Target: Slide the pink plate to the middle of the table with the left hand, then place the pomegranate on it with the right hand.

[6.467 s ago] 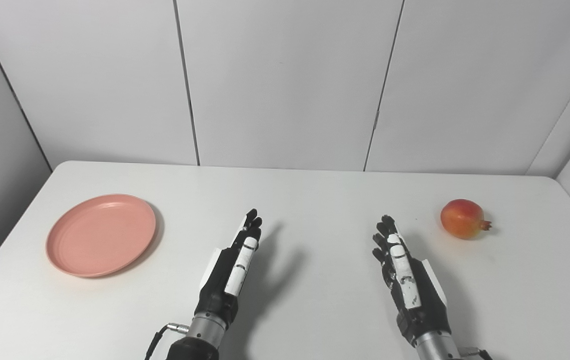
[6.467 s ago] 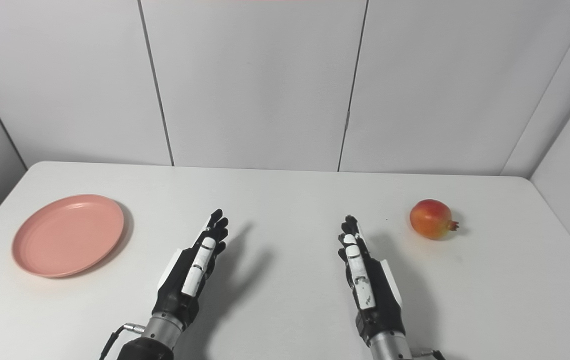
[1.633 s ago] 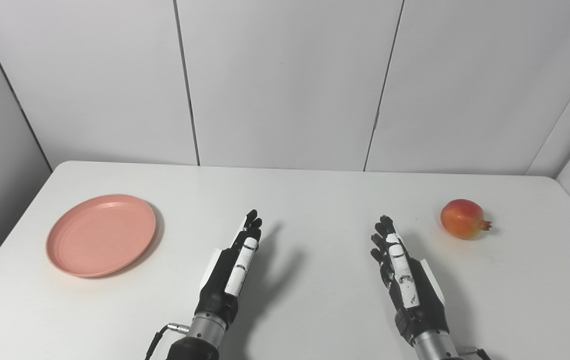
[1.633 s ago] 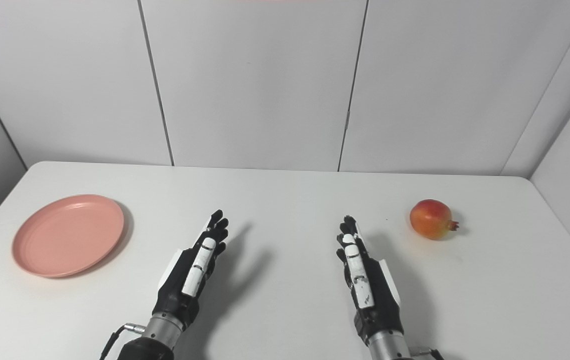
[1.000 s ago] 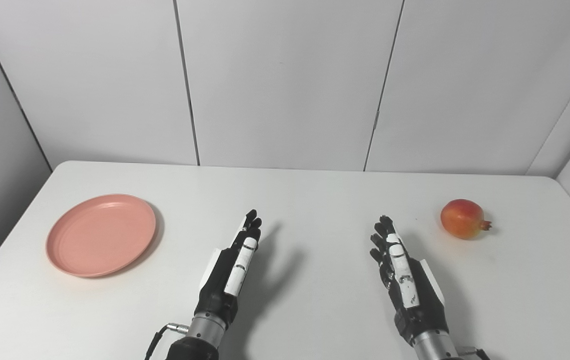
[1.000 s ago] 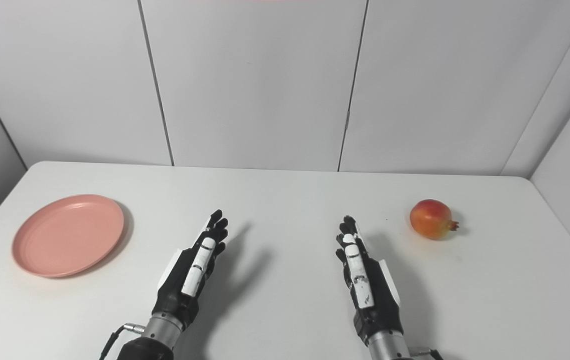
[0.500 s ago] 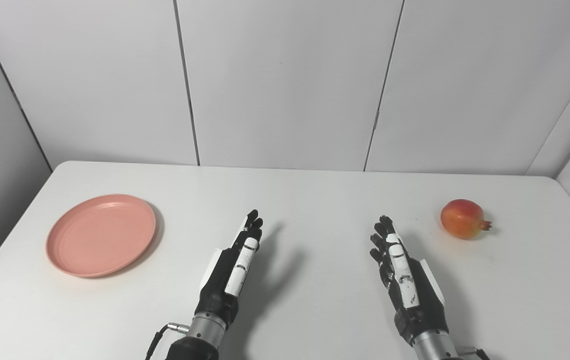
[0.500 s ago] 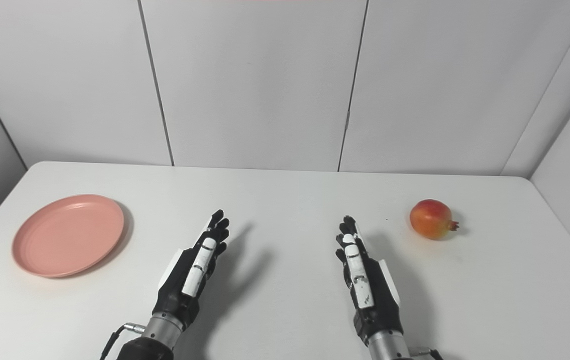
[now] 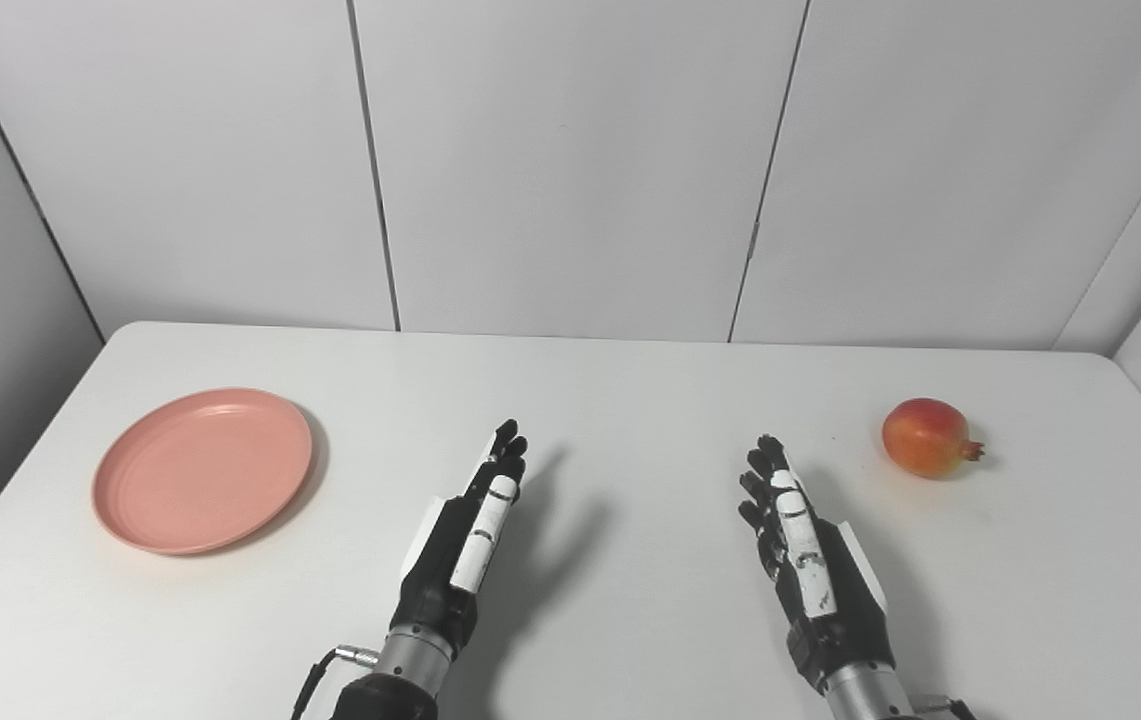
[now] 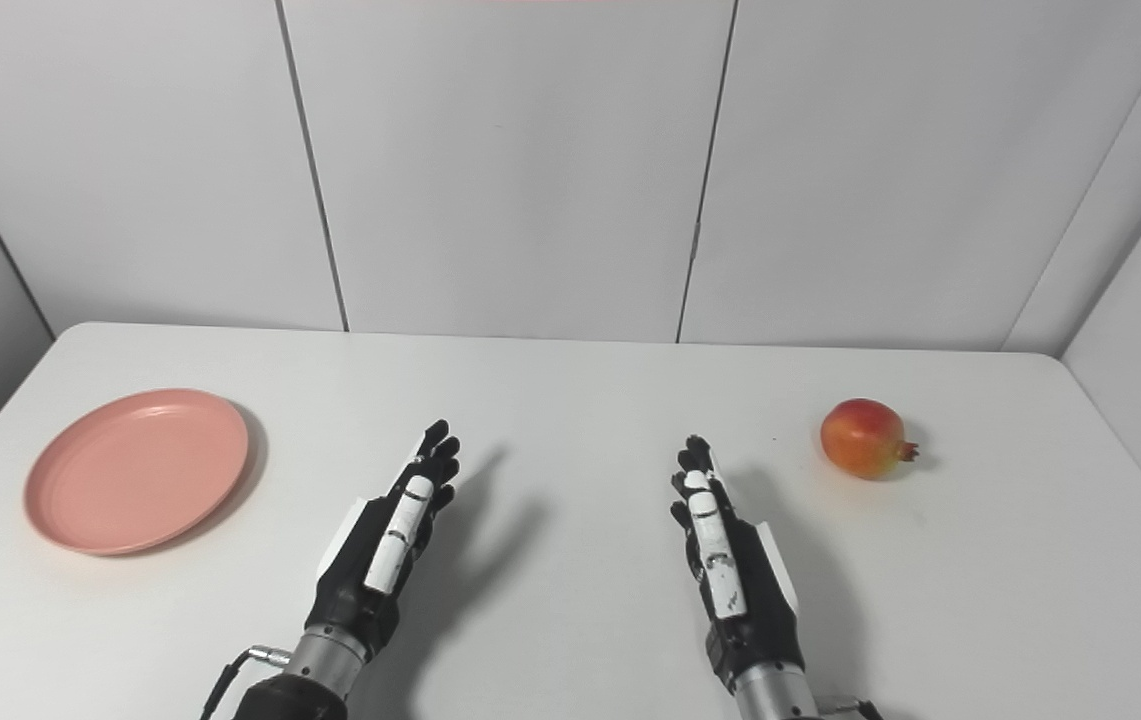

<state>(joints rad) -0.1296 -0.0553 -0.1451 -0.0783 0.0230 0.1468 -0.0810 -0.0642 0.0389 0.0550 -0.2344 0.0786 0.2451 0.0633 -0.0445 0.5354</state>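
The pink plate (image 9: 202,468) lies empty on the left side of the white table (image 9: 630,400). The red-orange pomegranate (image 9: 926,451) lies on the table's right side. My left hand (image 9: 470,535) is open, fingers straight and pointing away, over the table's near middle, well right of the plate. My right hand (image 9: 805,550) is open too, fingers straight, left of and nearer than the pomegranate. Neither hand touches anything. The plate (image 10: 136,469) and the pomegranate (image 10: 865,438) also show in the right eye view.
Grey wall panels stand behind the table. The table's left edge runs just beyond the plate and its right edge just beyond the pomegranate. A cable (image 9: 315,675) hangs by the left wrist.
My right hand has drifted very slightly left. The left hand, the plate and the pomegranate have not moved.
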